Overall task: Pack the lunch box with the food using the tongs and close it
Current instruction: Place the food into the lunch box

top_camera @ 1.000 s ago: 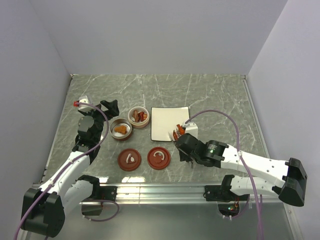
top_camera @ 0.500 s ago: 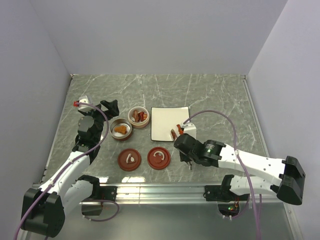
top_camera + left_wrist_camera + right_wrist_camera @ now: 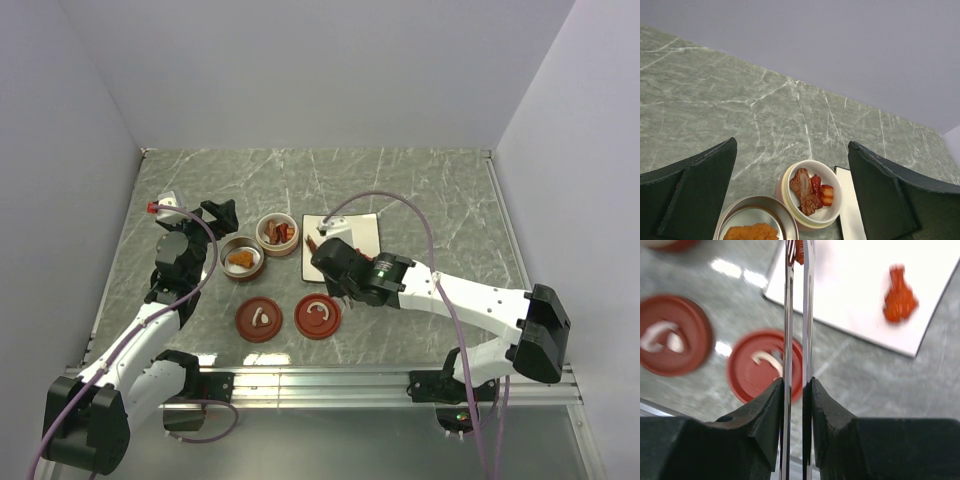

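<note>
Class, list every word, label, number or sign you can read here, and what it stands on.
None: no word, number or brand can be read in any view.
The white plate, red-brown lids, round containers and tongs bear no writing.
Any marks on the robot arms are too small to tell.

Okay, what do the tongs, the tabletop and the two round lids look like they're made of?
The tongs: polished metal, likely steel; thin mirror-bright arms. The tabletop: grey-green with white veins, glossy; marble or a marble-look laminate. The lids: red-brown, dull, probably plastic or silicone; can't tell which.
</note>
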`<state>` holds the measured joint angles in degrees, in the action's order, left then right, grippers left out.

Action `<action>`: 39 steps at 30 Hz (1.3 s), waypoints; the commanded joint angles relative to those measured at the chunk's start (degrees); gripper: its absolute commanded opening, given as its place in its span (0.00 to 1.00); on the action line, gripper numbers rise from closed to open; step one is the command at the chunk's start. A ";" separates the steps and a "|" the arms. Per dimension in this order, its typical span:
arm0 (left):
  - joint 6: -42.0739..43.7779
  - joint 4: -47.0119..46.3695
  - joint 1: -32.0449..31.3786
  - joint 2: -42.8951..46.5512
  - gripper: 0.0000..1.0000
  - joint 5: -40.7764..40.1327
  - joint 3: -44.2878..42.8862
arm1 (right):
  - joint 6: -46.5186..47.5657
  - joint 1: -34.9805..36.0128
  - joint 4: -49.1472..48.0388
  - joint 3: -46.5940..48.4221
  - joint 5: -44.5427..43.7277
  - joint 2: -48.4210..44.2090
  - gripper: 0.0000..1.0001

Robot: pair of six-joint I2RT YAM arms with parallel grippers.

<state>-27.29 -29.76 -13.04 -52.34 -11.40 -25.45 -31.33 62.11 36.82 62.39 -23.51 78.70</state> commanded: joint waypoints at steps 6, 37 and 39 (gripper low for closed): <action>-0.40 -2.59 0.38 0.39 1.00 0.59 -0.56 | 7.94 0.21 -3.59 10.55 -1.02 2.95 0.33; -0.48 -2.67 0.47 -0.66 1.00 0.68 -0.91 | 18.06 2.05 -11.15 24.09 20.08 20.53 0.32; -0.40 -2.67 0.56 -0.66 0.99 0.68 -0.91 | 18.50 2.05 -11.07 24.62 20.69 20.71 0.32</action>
<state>-27.29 -29.78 -12.80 -53.52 -11.40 -25.45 -14.39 63.68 28.49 83.59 -4.36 98.80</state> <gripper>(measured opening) 0.995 0.334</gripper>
